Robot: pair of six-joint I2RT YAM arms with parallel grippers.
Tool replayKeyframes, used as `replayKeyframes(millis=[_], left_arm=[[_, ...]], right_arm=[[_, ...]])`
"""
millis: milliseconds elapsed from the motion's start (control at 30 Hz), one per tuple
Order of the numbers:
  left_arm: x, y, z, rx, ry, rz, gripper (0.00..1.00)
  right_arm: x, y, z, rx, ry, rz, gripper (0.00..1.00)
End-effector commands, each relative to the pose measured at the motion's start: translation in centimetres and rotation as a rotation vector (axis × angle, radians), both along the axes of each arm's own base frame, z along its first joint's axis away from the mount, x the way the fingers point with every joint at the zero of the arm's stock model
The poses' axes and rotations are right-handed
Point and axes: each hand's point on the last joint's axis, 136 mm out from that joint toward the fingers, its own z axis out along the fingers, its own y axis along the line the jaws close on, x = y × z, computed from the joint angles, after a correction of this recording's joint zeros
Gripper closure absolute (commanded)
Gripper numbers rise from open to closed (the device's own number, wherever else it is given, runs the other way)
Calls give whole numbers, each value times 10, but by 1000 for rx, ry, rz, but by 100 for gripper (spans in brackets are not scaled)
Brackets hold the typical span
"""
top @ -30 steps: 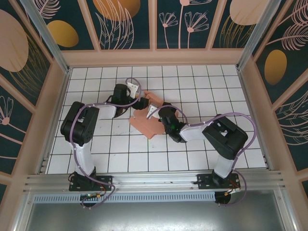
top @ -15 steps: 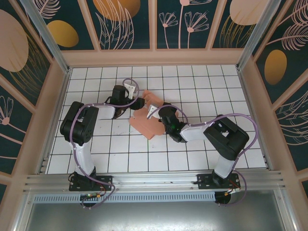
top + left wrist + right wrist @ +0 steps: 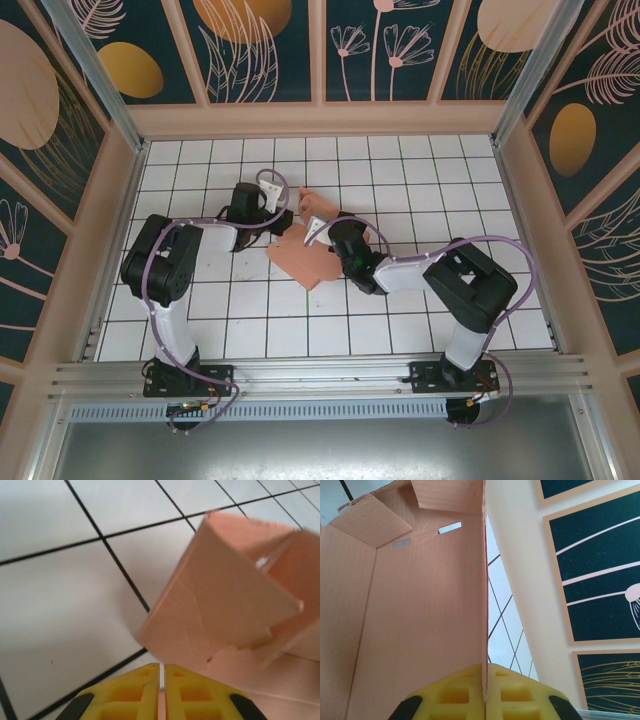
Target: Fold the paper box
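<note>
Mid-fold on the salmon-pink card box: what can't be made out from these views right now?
1. Top external: far flaps and gripped edge of the salmon-pink card box, covered by the left gripper and right gripper.
2. Left wrist: box blurred, cut off at the right edge; card behind the yellow pads unclear.
3. Right wrist: how deep the wall sits, hidden by the yellow pads; box's left side cut off.

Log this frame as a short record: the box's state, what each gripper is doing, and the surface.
object: paper box, salmon-pink card
box state: partly folded, some panels and flaps raised, not yet a finished box
surface: white tiled table
left gripper: nearly shut, holding nothing
right gripper: shut on the edge of an upright panel
arms: both meet at the box near the table's middle
</note>
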Motion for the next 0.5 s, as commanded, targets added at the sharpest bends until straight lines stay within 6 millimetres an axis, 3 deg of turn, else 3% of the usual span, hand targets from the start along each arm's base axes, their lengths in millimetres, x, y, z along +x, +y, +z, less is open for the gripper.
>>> replayKeyframes(millis=[0,67,133,367,433,467], left_arm=[[-6,1,11,-2,-44,1,92],[-9,1,11,-8,-44,3,92],[-11,1,10,-11,-42,0,86],[-4,3,26,-30,-122,20,30],[1,4,30,-33,-143,35,24],[5,4,32,-37,-152,43,14]], right_arm=[[9,4,6,26,-11,-18,100],[9,6,7,26,-17,-14,100],[10,6,7,31,-15,-14,100],[6,5,9,63,12,-8,100],[4,8,10,105,52,1,100],[3,9,11,125,70,5,100]])
